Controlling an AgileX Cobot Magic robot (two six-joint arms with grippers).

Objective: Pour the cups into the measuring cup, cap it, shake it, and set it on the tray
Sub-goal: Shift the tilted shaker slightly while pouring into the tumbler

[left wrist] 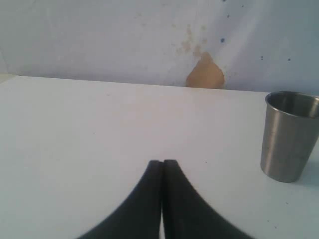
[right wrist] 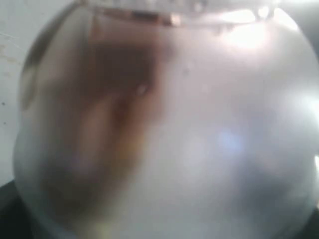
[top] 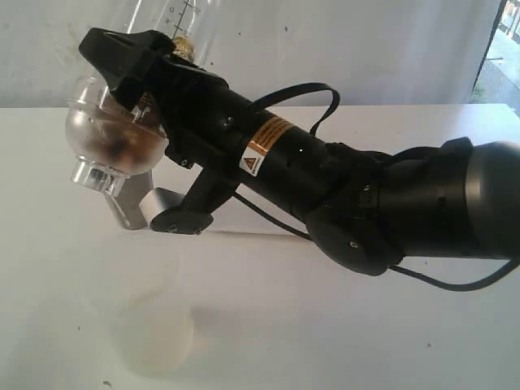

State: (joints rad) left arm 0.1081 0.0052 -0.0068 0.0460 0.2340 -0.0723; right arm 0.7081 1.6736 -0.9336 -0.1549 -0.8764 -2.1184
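Noting right gripper (top: 134,134) spread wide and clamping the measuring cup (top: 175,16) at its capped end, one black jaw lying over the top of the joint, the other showing below it. Finding the cup lifted clear of the table (top: 366,325), at the upper left of the exterior view, tipped mouth-down, its graduated clear wall running up out of frame. Seeing the domed cap (top: 85,130) seated on the low end, its clear knob (top: 96,175) pointing down and left. Spotting brown contents (top: 122,150) gathering inside the dome. Getting only a close blur from the right wrist view: dome filling nearly everything, brown smear within.

Marking a grey metal shape (top: 130,207) on the table just under the knob; not telling whether touching it. Catching the steel tumbler (left wrist: 289,137) standing upright in the left wrist view, off to one side of the left gripper (left wrist: 162,167), whose two dark fingertips are pressing together on nothing, well above bare table. Logging a faint milky cup (top: 154,333) on the near table, well apart from the lifted cup.

Tracing the right arm (top: 366,195) reaching in from the right, with a black cable (top: 301,93) looping above it and a warning label (top: 264,142) on its side. Noting a pale wall (left wrist: 99,35) behind, with a tan patch (left wrist: 205,73) on it.
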